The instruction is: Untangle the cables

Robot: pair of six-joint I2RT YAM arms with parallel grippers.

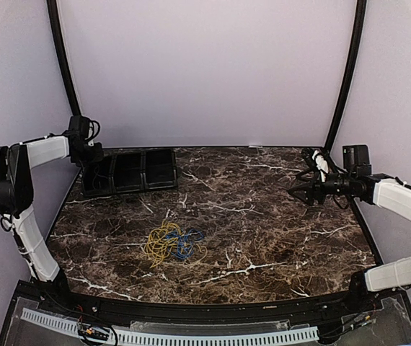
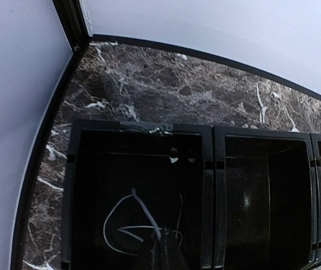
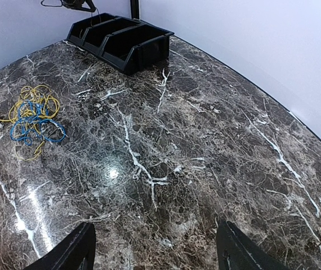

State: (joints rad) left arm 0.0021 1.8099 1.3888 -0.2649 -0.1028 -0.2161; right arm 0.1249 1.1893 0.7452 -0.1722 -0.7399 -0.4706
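— How do the pincers stand?

— The left pincer [image 2: 159,256] is closed, its tips together, and it points down into a black tray [image 2: 214,146]. It is over the end compartment, the one closest to the left edge of the surface [image 1: 263,231].

— Is it gripping anything?

— Yes. A thin white cord [image 2: 145,212] hangs from the tips into that compartment.

— And the other one?

— The right pincer [image 3: 157,253] is wide open with nothing between its fingers. It hangs above the surface by the right edge, well apart from everything else.

— Where is the tray?

— At the far left corner. It has three compartments side by side; the other two look bare.

— The cables?

— The yellow cable [image 1: 161,241] and the blue cable [image 1: 186,244] lie in one loose heap on the surface, towards the near edge and left of the middle. Their loops cross over each other, yellow more to the left, blue more to the right. Neither pincer is near them.
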